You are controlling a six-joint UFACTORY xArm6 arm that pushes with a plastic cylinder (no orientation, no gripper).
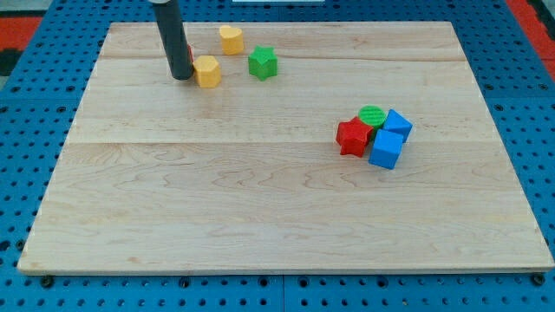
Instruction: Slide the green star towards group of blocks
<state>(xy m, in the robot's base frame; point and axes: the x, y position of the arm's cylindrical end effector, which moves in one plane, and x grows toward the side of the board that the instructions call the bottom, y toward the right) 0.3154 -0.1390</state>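
Upper left: my tip, bare rod, nothing gripped, beside yellow block; green star unpushed, far from group of blocks.

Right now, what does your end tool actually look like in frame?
A straight, dark, nearly black cylindrical rod, smooth with a slight sheen, entering from the view's top. No cables, markings or fingers show. My tip is its blunt round end; the arm above is out of frame.
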